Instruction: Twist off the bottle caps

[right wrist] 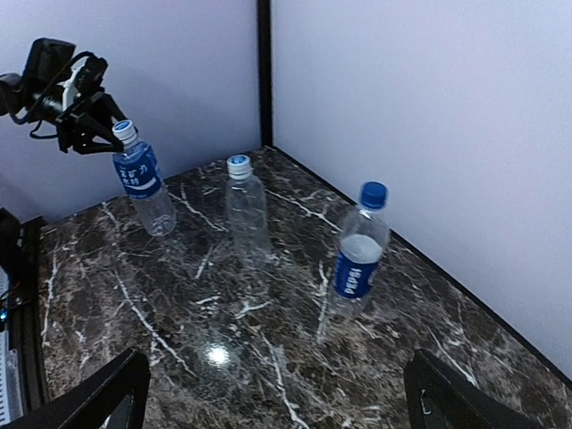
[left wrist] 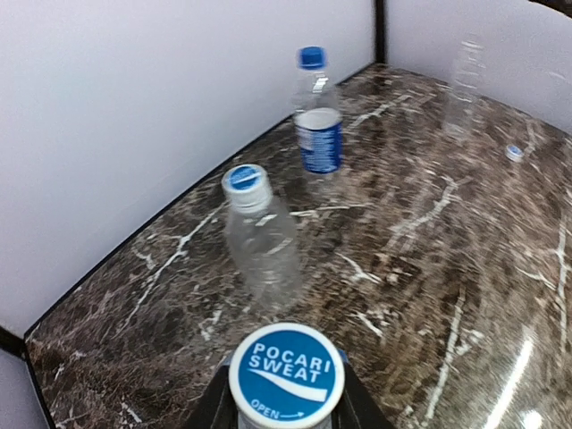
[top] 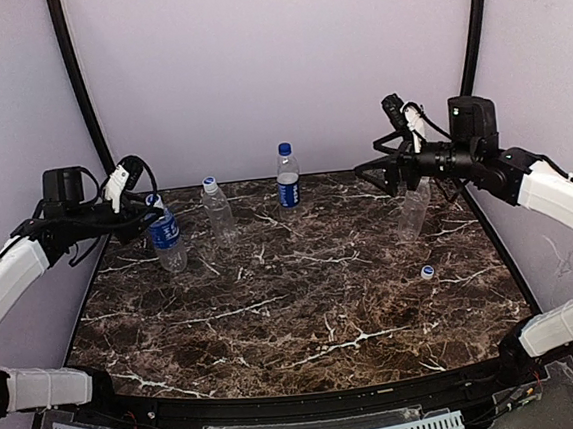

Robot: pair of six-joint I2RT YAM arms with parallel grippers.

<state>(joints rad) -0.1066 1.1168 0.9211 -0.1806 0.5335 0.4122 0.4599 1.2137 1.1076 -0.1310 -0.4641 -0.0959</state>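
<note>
My left gripper (top: pixel 143 204) is shut just under the white-and-blue cap (left wrist: pixel 286 375) of a blue-labelled bottle (top: pixel 167 241) at the table's left edge. Black fingers (left wrist: pixel 201 407) press both sides of the neck below that cap. An unlabelled ribbed bottle (top: pixel 218 212) keeps its pale cap (left wrist: pixel 245 179). Behind it stands a second labelled bottle (top: pixel 288 182) with a dark blue cap (top: pixel 284 148). At the right stands a clear bottle (top: pixel 414 209) with no cap; a loose cap (top: pixel 427 272) lies on the table in front of it. My right gripper (top: pixel 378 171) hangs open above that bottle, holding nothing.
The dark marble table (top: pixel 305 313) is walled by pale panels on three sides, with black corner posts (top: pixel 79 82). The left arm (right wrist: pixel 54 85) reaches in from the left wall side. All bottles stand along the back half.
</note>
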